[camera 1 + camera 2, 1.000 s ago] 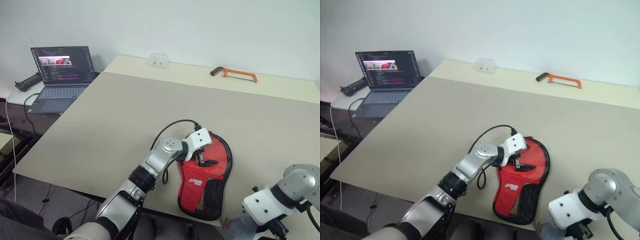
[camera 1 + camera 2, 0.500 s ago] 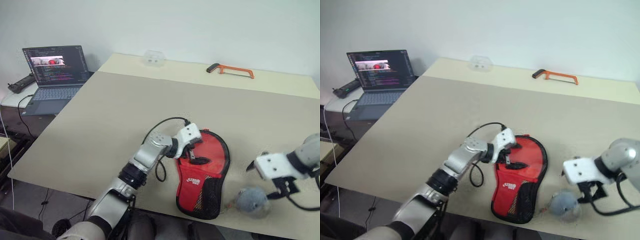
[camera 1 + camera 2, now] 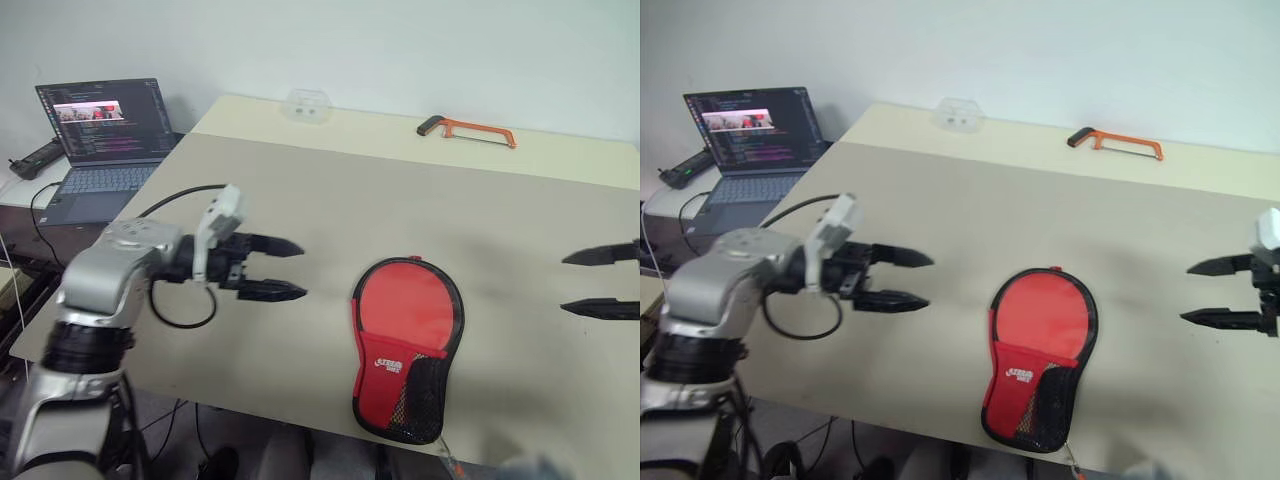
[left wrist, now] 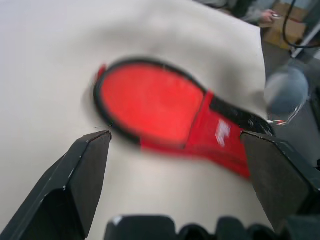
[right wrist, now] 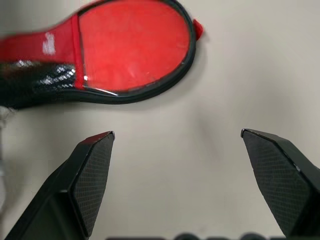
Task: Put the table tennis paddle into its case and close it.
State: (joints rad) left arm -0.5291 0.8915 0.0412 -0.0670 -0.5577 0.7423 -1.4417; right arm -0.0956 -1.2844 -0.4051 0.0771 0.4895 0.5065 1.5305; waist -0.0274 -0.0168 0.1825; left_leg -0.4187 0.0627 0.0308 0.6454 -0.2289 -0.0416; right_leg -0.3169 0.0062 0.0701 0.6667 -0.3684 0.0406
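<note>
The case [image 3: 408, 340] lies flat on the beige table [image 3: 300, 190] near its front edge, red side up, with the black mesh pocket and white logo at its narrow end. The table tennis paddle is hidden. My left gripper [image 3: 300, 270] hovers open to the left of the case, its fingers pointing at it and apart from it. At the right edge my right gripper [image 3: 565, 283] is open too, pointing toward the case from the other side. Both wrist views show the case [image 4: 160, 107] [image 5: 125, 47] beyond empty, spread fingers.
An open laptop [image 3: 100, 130] sits on a side surface to the left of the table. At the far edge lie an orange hacksaw [image 3: 468, 130] and a small clear plastic item [image 3: 305, 103]. A grey round thing [image 4: 286, 90] sits off the table's front edge.
My left gripper has left the case and swung up and to the left. The right gripper has moved away from the table's front edge and opened wide. The case stays put.
</note>
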